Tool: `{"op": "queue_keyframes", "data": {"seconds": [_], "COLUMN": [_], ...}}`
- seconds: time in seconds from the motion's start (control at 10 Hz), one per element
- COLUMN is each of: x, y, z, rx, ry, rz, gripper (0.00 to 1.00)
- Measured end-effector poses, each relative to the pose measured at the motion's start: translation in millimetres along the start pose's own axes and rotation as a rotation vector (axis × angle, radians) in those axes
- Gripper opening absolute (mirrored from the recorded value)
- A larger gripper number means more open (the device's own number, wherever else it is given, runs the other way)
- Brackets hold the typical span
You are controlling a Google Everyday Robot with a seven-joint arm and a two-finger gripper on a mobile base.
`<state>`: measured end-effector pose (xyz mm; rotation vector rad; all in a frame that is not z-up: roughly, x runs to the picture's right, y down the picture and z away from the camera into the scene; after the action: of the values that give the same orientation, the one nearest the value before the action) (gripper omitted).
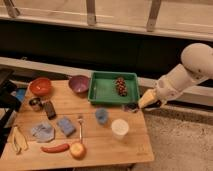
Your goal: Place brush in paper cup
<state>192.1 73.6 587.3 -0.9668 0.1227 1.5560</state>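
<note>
- The tool (134, 106) hangs at the counter's (100, 142) right edge; whether it holds the brush, I cannot tell.
- Centre over the paper cup (120, 128), just near-left, then descend vertically.

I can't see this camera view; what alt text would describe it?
A white robot arm's gripper hovers at the wooden table's right edge, beside a green tray, with a white paper cup and blue cup nearby.
</note>
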Motion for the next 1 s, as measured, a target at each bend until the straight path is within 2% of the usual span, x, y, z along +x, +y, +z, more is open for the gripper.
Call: {"op": "queue_keyframes", "data": {"seconds": [0.2,0.6,1.0], "x": [14.5,21.9,23.8], "y": [-7.8,-11.3,-5.2], "z": [-7.2,9.8,17.7], "rx": [-0.010,-0.056,-0.070], "ry": [0.025,0.112,0.156], "rz": [-0.006,-0.033,-0.071], "gripper": [0.00,0.00,0.00]}}
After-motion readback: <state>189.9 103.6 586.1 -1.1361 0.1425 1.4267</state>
